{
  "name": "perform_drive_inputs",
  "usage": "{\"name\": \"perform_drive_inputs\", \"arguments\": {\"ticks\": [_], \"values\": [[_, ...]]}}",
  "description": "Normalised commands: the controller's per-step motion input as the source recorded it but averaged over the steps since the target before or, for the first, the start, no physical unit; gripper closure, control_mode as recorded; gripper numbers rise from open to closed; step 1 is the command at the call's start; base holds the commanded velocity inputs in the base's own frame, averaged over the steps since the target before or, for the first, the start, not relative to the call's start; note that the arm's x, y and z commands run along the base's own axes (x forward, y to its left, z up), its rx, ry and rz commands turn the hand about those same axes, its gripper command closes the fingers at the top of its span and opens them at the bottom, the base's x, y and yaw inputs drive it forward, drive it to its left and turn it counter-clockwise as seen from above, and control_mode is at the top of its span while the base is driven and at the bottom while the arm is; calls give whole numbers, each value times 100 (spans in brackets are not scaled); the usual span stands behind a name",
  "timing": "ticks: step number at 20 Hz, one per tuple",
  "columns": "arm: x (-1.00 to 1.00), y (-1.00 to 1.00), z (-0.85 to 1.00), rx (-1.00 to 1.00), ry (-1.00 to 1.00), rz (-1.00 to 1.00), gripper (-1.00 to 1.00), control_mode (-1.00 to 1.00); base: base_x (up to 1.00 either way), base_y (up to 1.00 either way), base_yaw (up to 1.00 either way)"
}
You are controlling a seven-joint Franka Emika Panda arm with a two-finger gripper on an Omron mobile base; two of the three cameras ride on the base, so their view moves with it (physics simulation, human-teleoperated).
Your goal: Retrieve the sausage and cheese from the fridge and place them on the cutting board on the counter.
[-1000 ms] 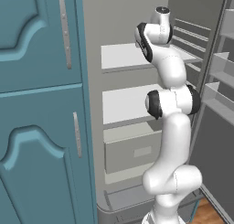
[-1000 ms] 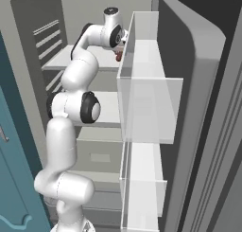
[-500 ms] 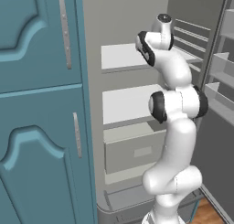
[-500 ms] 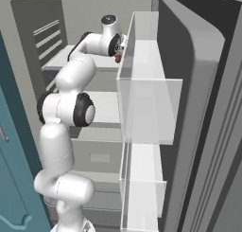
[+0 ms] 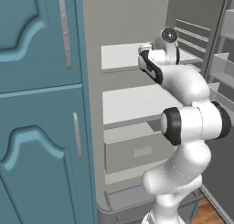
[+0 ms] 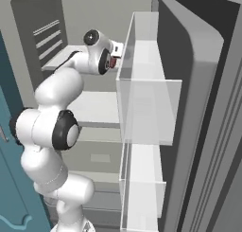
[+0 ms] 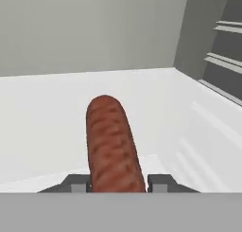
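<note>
Your claw [image 7: 116, 184] is clenched on the sausage [image 7: 113, 143]: in the hand view the two dark fingertips [image 7: 78, 183] stand tight against either side of the red-brown rod at its near end, and the rod runs away from the camera with its rounded far end free over the white upper shelf [image 7: 42, 117] of the fridge [image 5: 137, 35]. Whether the sausage rests on the shelf or hangs just above it cannot be told. The grey back wall of the fridge compartment stands behind the shelf, and dark slatted ribs show at the right of the hand view. In the left base view you see the arm rising from the lower right, bending at its dark elbow joint and reaching in over the upper shelf [image 5: 121, 56]; the hand hides the fingertips there. Below that shelf lies a second white shelf [image 5: 132, 104], and under it a grey drawer [image 5: 132, 152]. Teal cabinet doors [image 5: 39, 104] with metal handles stand to the left of the open compartment. In the right base view a spot of red, the sausage [image 6: 114, 65], shows at the wrist, just beside the clear door bins [image 6: 146, 108] of the open fridge door [image 6: 198, 122], which takes up the right side. A strip of wooden floor [image 5: 211, 214] appears at the lower right corner of the left base view.
</note>
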Motion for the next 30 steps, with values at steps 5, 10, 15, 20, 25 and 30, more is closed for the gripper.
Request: {"name": "perform_drive_inputs", "arguments": {"ticks": [5,10,15,20,25,30], "values": [[-78,0,88,9,36,-2,100,-100,0,0,0],[-83,2,82,5,30,0,100,-100,0,0,0],[-100,18,-8,0,1,0,100,-100,0,0,0],[-100,21,-6,0,2,0,100,-100,0,0,0],[-100,14,0,1,4,0,100,-100,0,0,0],[-100,0,0,2,-19,0,100,-100,0,0,0]]}}
